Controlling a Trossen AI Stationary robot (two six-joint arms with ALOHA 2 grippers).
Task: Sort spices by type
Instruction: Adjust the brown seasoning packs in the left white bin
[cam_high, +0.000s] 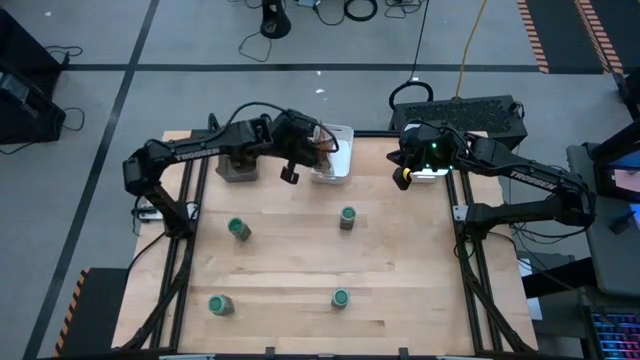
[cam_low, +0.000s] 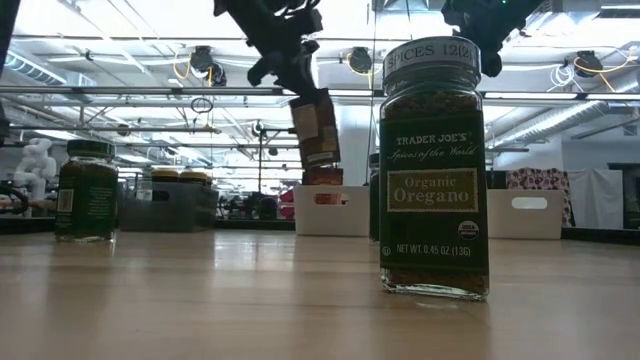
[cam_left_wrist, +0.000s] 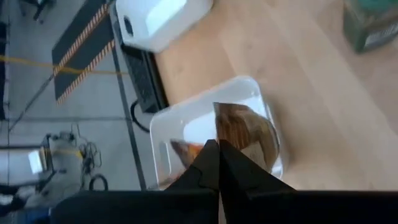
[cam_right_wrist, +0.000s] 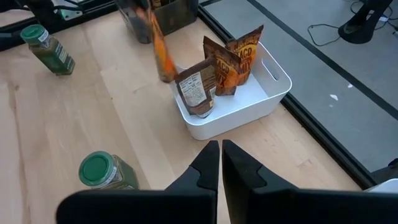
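Wood counter (cam_high: 400, 255): packets sit in white tray (cam_high: 342, 133) at 12 o'clock, left end effector (cam_high: 318, 147) clamping one packet (cam_low: 314, 128) above it; right end effector (cam_high: 403, 172) clenched, empty; four green-lid jars (cam_high: 239, 229) unsorted.

Four green-lidded jars (cam_high: 347, 217) are standing well apart from the left gripper (cam_high: 322, 147), which is pinching a brown packet (cam_low: 314, 128) just above three leaning packets (cam_right_wrist: 235, 57).
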